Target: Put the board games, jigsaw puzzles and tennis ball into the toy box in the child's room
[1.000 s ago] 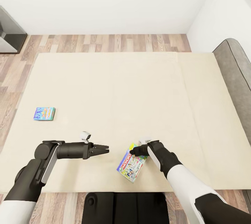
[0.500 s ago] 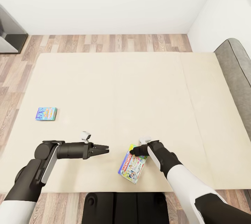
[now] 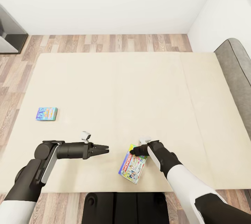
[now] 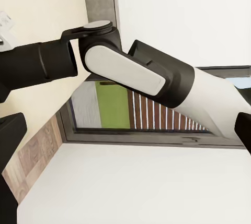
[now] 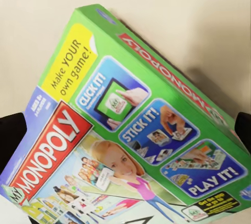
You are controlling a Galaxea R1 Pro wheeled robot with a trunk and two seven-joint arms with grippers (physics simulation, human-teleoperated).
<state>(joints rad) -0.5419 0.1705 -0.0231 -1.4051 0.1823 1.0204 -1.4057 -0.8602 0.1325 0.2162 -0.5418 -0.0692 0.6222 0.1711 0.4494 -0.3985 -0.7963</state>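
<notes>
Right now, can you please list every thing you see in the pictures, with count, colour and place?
Monopoly board game: one, green box with a red logo, tilted on the near edge of the bed, under the right hand.
Small board game: one, blue with bright print, flat on the bed's left side.
Bed: one, cream, spread across the middle of the head view.
Headboard: one, grey, at the bed's right end.
Floor: wood planks, around the bed.
Wall: white, beyond the floor.
Left hand: one, black, over the bed, holding nothing.
Right hand: one, black, at the Monopoly box's top edge.
</notes>
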